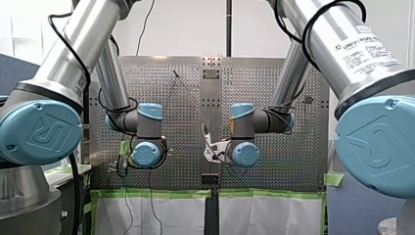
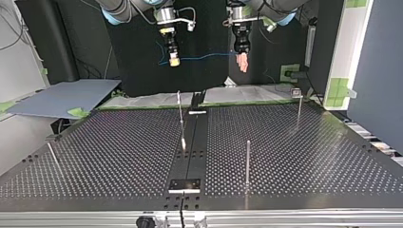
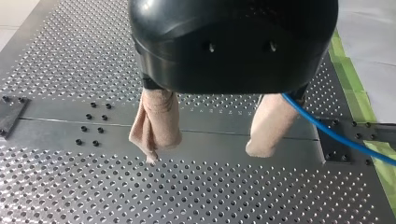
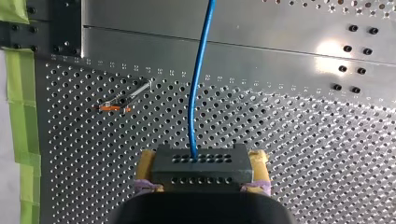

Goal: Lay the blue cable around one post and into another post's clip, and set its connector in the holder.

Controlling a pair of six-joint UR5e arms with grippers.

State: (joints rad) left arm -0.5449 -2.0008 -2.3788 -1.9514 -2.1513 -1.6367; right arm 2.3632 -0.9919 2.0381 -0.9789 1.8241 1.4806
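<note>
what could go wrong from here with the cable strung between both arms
My left pincer is open and the blue cable only runs past one pad, so it may slip away. My right pincer clamps the connector by its sides; a tug on the cable could twist it. The posts are thin and easy to miss.

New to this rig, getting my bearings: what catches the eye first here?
A blue cable stretches through the air between both hands, at the top view's upper middle. My right hand clamps its black connector between yellow pads; my left hand's beige pads stand apart, the cable beside one. Thin posts stand bare on the perforated table.
</note>
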